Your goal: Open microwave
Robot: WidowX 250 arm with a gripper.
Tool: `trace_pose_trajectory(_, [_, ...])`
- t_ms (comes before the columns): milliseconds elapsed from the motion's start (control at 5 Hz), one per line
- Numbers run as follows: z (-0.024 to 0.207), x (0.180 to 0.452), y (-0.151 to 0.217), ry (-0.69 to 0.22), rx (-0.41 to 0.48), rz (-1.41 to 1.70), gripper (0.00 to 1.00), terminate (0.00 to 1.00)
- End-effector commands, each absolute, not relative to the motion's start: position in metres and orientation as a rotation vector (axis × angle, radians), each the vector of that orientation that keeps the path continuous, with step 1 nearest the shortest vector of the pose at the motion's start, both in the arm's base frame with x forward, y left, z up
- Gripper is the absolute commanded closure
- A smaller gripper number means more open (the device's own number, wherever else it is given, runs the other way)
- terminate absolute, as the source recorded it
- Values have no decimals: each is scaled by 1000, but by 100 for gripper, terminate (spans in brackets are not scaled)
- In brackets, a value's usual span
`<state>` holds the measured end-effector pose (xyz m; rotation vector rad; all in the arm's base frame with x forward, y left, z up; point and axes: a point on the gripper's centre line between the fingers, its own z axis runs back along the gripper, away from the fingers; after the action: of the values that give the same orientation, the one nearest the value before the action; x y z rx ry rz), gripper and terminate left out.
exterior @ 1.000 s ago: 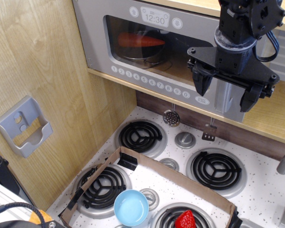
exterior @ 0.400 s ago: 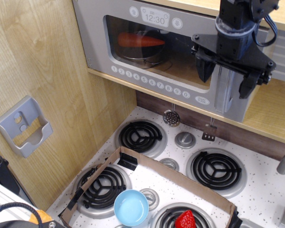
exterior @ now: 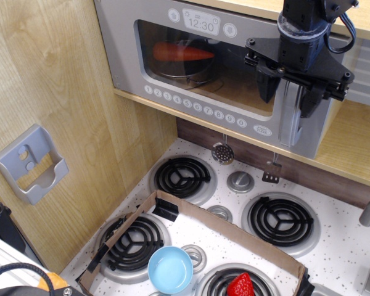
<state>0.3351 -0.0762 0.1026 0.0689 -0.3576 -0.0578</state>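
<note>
Now | black gripper (exterior: 287,98) open, jaws straddling chunky silver handle (exterior: 291,117) of silver-grey toy microwave (exterior: 172,55) | risk: fingers slip off handle if pulled unclosed.

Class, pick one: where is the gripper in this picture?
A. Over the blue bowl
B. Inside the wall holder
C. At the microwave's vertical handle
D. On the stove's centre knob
C: the gripper sits with one finger on each side of the silver handle of the microwave.
</note>
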Motion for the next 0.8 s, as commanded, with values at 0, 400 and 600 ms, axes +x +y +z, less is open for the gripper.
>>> trace_pose_trajectory(0, [105, 308, -78, -381, 97, 39, 100, 0])
trace_pose_trajectory(400, [100, 264, -76, -351, 116, 147, 100, 0])
trace_pose_trajectory(600, [105, 239, -83, -334, 161, 235, 0, 0])
